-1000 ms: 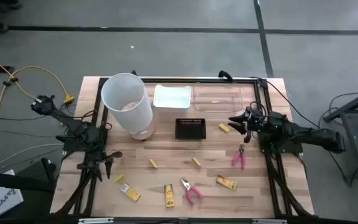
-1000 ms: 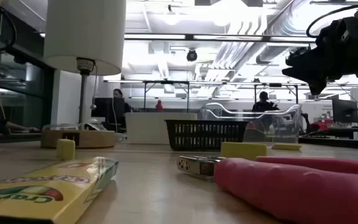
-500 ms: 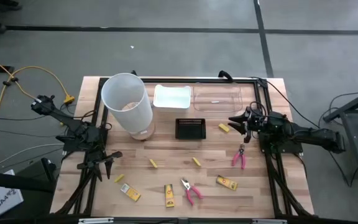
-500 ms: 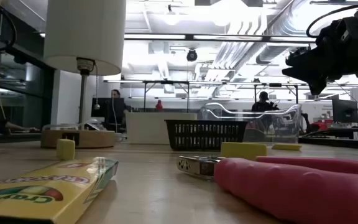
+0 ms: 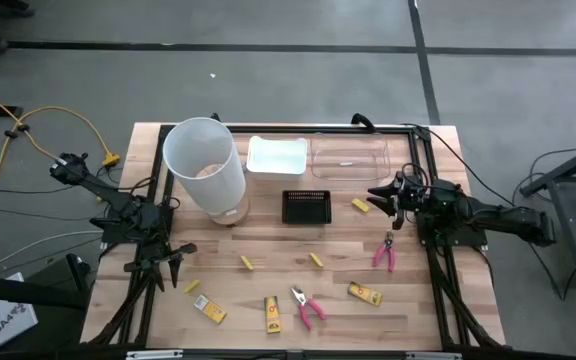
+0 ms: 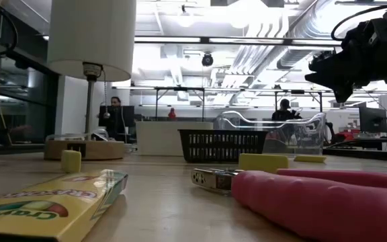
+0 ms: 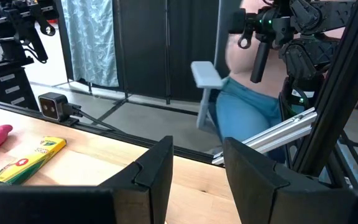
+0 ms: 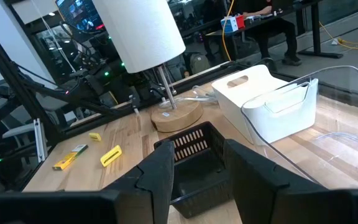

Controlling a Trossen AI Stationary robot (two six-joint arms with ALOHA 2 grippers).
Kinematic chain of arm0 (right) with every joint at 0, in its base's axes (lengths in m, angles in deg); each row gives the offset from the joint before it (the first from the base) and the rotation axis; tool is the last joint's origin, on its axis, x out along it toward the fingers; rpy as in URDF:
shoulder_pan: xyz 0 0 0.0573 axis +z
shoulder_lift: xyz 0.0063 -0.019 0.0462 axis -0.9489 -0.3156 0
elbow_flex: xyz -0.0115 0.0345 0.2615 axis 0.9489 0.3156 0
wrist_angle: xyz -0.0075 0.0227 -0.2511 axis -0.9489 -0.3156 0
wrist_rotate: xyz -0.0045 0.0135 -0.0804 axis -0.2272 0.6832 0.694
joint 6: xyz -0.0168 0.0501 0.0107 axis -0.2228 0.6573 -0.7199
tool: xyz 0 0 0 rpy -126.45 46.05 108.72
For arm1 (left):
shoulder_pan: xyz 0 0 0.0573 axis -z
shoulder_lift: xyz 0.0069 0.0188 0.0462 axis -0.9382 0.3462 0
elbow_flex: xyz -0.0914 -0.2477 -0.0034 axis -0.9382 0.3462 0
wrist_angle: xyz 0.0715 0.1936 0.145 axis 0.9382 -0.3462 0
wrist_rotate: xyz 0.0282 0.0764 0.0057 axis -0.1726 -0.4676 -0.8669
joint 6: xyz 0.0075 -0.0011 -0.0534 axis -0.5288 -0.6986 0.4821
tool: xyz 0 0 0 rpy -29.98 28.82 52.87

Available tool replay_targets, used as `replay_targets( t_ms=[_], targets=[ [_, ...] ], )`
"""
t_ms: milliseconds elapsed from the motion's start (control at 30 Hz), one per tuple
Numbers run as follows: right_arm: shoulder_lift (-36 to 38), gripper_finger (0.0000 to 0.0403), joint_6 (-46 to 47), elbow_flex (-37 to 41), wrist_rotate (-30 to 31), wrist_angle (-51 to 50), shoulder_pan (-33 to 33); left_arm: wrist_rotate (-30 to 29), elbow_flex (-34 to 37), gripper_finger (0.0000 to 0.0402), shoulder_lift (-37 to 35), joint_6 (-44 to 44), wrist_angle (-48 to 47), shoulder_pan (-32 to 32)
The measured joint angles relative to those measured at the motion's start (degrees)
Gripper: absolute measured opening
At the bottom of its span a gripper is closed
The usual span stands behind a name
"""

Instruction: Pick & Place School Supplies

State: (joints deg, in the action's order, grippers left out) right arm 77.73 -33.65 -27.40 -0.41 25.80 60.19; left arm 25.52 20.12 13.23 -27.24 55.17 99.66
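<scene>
Yellow crayon packets (image 5: 209, 310) and pink pliers (image 5: 309, 307) lie scattered, unsorted; my right gripper (image 5: 380, 197) hovers half-open, empty, beside the black basket (image 5: 305, 207); my left gripper (image 5: 171, 267) waits likewise.

The high view looks straight down on the whole pale wooden desk (image 5: 268, 250) from well above. The low view sits at desk-top height, close behind a yellow printed crayon packet (image 6: 46, 205), facing level into the room; both views share the small black slatted tray (image 5: 305, 206). The left wrist view looks past its own fingers over the desk's edge. The right wrist view faces the tray and the tall white cylindrical lamp (image 8: 142, 31)
</scene>
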Motion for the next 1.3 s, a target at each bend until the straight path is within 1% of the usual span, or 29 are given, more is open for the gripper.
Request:
replay_targets(
  t_ms=[667,833,933,1033,1167,1300],
  targets=[
    [0.02,0.0133,-0.02,0.00,0.00,0.00,0.00,0.00,0.00,0.0137,0.00,-0.01,0.05,0.01],
    [0.00,0.0133,-0.02,0.00,0.02,0.02,0.00,-0.18,0.00,0.0137,-0.02,-0.60,1.50,0.02],
    [0.02,0.0133,-0.01,-0.01,0.01,0.00,0.02,-4.27,0.00,0.0137,-0.02,-1.90,3.40,0.02],
    [0.02,0.0133,-0.01,0.00,0.01,0.00,0.00,-7.29,0.00,0.0137,-0.02,1.42,4.40,-0.01],
    [0.01,0.0133,-0.01,-0.02,0.02,0.00,0.02,-7.55,0.00,0.0137,-0.02,6.38,4.68,0.00],
    [0.02,0.0133,0.00,-0.01,0.02,0.01,0.01,-8.26,0.00,0.0137,-0.02,8.54,5.23,-0.43]
  ],
)
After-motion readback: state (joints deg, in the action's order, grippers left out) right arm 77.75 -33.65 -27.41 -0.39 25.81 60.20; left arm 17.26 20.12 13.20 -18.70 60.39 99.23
